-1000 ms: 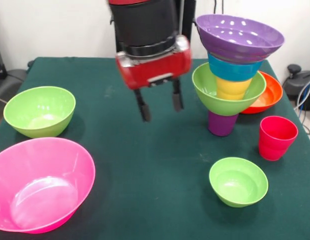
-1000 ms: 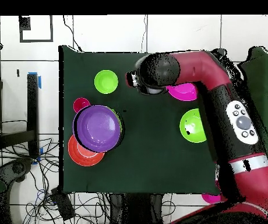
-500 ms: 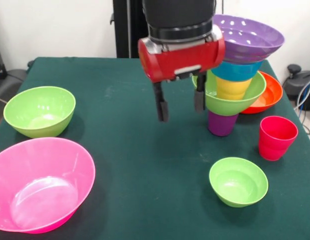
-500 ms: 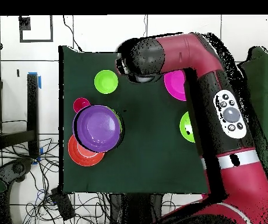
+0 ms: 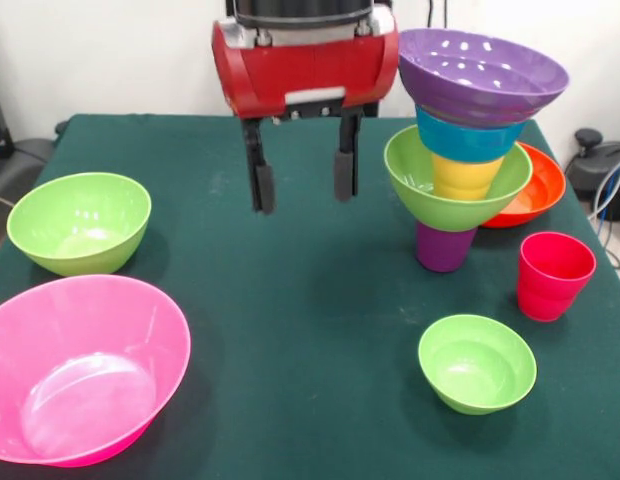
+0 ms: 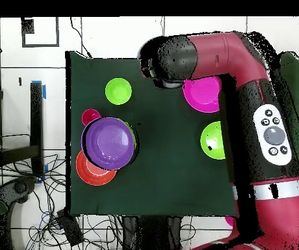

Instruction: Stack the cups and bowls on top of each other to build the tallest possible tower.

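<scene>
The tower (image 5: 470, 150) stands at the right: a purple cup (image 5: 445, 247) as base, then a lime green bowl (image 5: 456, 185), a yellow-orange cup (image 5: 466, 176), a blue bowl (image 5: 468, 138) and a wide purple bowl (image 5: 480, 70) on top, which hides the rest in the overhead view (image 6: 109, 143). A red cup (image 5: 553, 275) stands to its right, also seen from overhead (image 6: 90, 117). A small lime green bowl (image 5: 477, 362) sits in front. My gripper (image 5: 301, 182) hangs open and empty above the table's front part, left of the tower.
A wide orange-red bowl (image 5: 530, 185) lies behind the tower. A lime green bowl (image 5: 80, 220) and a large hot pink bowl (image 5: 75, 365) sit at the left. In the overhead view the arm (image 6: 243, 78) covers part of the pink bowl (image 6: 201, 94).
My gripper has swung left, away from the tower, and risen a little. It stays open and empty. The bowls, cups and tower have not moved.
</scene>
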Robot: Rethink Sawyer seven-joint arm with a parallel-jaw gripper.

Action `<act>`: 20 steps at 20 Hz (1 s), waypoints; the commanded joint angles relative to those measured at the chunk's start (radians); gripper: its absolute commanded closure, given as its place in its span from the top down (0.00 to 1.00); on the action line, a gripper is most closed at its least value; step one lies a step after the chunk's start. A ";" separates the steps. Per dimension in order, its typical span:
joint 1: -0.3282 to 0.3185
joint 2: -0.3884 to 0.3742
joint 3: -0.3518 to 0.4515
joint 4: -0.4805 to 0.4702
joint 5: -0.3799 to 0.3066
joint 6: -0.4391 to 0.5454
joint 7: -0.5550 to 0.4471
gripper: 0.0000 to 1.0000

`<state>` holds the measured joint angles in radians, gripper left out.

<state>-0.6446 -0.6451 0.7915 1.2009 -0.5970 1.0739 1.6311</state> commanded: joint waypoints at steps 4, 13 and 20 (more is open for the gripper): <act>0.098 -0.035 -0.124 0.098 0.084 0.077 0.196 1.00; 0.145 -0.066 -0.194 0.161 0.164 0.017 0.246 1.00; 0.188 -0.065 -0.240 0.181 0.216 -0.015 0.284 1.00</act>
<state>-0.4938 -0.7337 0.6532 1.2655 -0.3987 1.0737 1.6982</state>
